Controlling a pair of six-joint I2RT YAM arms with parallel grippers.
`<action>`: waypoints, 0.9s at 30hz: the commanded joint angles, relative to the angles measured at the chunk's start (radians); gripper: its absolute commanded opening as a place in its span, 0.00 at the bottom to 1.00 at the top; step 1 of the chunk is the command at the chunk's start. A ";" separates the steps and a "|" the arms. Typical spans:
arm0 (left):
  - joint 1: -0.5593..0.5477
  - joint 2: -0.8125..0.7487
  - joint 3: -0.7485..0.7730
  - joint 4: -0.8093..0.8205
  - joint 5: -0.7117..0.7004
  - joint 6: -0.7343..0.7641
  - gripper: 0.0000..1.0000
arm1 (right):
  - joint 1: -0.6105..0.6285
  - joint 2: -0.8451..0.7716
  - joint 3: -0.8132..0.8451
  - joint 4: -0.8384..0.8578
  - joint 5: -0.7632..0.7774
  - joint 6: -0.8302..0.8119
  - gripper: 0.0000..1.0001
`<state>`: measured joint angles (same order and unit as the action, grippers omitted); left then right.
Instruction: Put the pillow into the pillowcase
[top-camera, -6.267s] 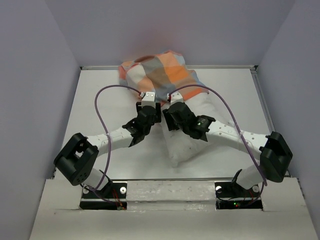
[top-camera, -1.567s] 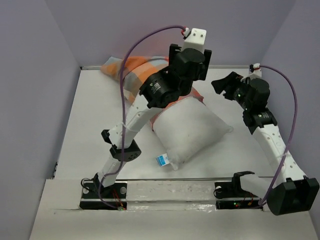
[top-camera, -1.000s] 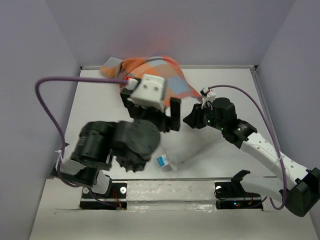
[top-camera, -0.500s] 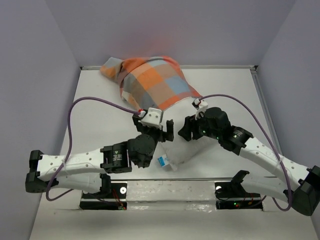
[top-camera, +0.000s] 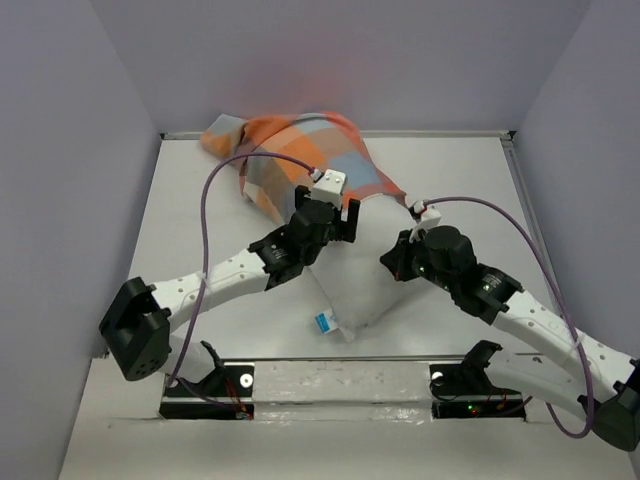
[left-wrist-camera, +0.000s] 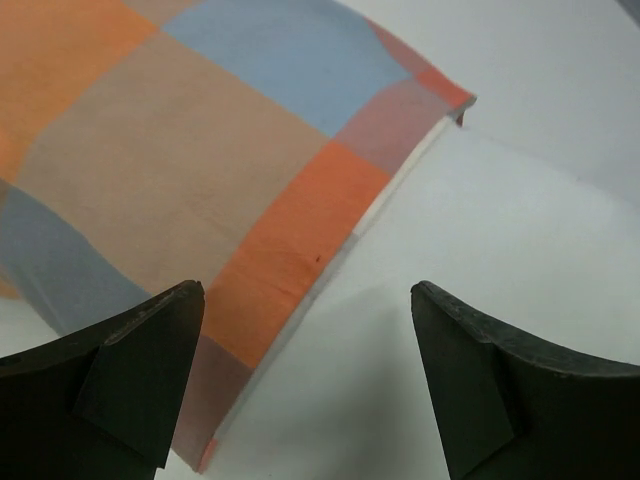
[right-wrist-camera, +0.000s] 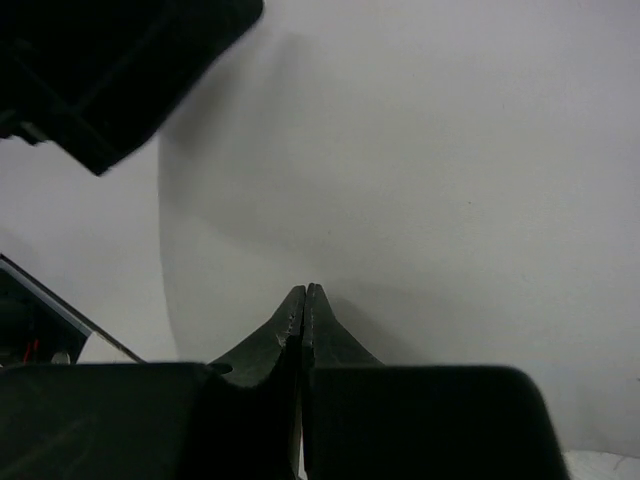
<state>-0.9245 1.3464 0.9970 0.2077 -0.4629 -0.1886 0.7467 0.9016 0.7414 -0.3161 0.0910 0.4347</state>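
Observation:
The checked pillowcase lies bunched at the table's far side, with the far part of the white pillow inside it. My left gripper hovers open over the case's hem, where it meets the pillow. In the left wrist view the orange and blue pillowcase fills the upper left and the pillow the right. That gripper has nothing between its fingers. My right gripper is shut at the pillow's right side. Its wrist view has the gripper against the pillow, with no fabric visibly between the jaws.
A small blue tag sticks out at the pillow's near corner. Grey walls enclose the white table on three sides. A rail carrying both arm bases runs along the near edge.
My left arm swung up and right, and its open gripper now sits at the pillowcase's hem. The right gripper has shut and shifted slightly right along the pillow.

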 joint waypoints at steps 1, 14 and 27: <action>0.016 0.034 0.064 0.050 0.104 0.087 0.95 | -0.004 -0.050 -0.007 0.017 0.004 0.019 0.00; 0.075 0.200 0.159 -0.007 0.055 0.270 0.89 | -0.043 -0.141 -0.082 -0.005 0.044 0.087 0.59; 0.075 0.204 0.175 0.045 -0.054 0.347 0.20 | -0.265 -0.121 -0.172 0.055 -0.082 0.128 0.78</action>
<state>-0.8536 1.5902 1.1389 0.1974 -0.3836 0.1230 0.5243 0.7490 0.6025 -0.3271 0.0536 0.5369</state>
